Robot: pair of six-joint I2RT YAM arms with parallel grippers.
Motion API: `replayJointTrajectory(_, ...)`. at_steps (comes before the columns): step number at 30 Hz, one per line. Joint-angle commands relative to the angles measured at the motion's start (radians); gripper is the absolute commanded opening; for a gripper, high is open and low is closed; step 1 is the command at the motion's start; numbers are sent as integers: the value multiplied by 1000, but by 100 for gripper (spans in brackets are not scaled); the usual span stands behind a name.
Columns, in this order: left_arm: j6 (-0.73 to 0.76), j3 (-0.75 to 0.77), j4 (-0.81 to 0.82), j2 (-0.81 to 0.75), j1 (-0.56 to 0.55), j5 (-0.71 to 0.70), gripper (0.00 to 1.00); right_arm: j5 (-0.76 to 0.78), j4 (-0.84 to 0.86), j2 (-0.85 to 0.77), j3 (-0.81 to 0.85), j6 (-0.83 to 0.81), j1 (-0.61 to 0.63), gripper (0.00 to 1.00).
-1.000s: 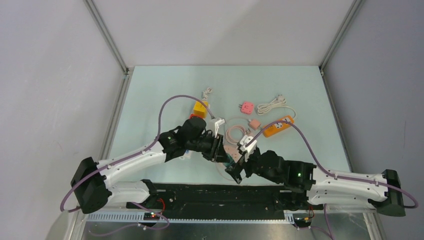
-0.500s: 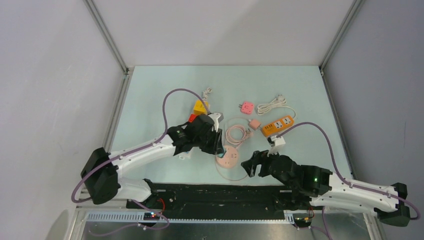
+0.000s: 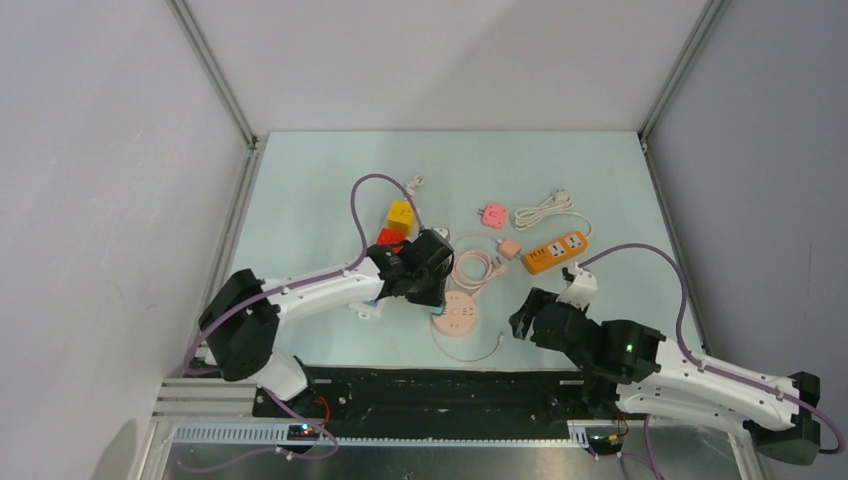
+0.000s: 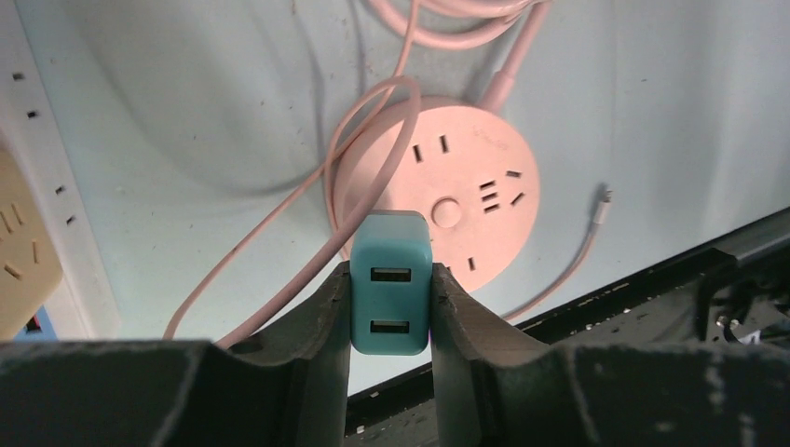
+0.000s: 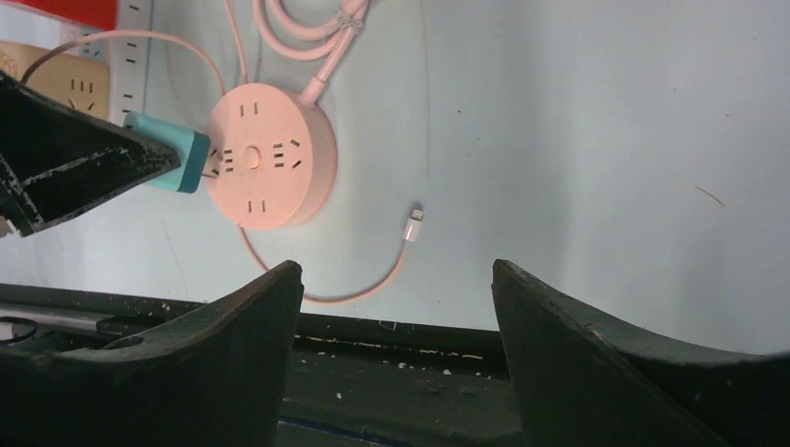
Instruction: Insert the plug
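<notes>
A teal two-port USB plug (image 4: 391,298) is clamped between my left gripper's (image 4: 391,279) fingers. It sits over the left side of the round pink socket (image 4: 466,186), which lies flat on the table. In the right wrist view the plug (image 5: 172,154) meets the socket (image 5: 270,168) at its left slots; the prongs are hidden. From above, my left gripper (image 3: 432,290) is at the socket's (image 3: 458,315) upper left. My right gripper (image 3: 522,325) is open and empty, to the right of the socket and apart from it.
The socket's pink cable (image 3: 475,265) coils behind it, and a separate thin cable's loose connector end (image 5: 415,216) lies near the black front rail. An orange power strip (image 3: 556,251), a white cable (image 3: 545,208), a pink cube adapter (image 3: 494,214) and yellow (image 3: 401,214) and red (image 3: 390,236) blocks lie farther back.
My right gripper has pulled back to the right, away from the socket. My left arm has come down, bringing the teal plug to the socket's left side.
</notes>
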Motion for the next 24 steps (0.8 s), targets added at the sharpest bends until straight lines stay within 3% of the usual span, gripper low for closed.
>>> replayJointTrajectory(1,-49,46,-16,7,-22,-56,0,47,-56,-10,41,26,-20,79)
replayJointTrajectory(24,-120,62,-14,28,-42,-190,0,35,-70,-14,41,-19,-31,76)
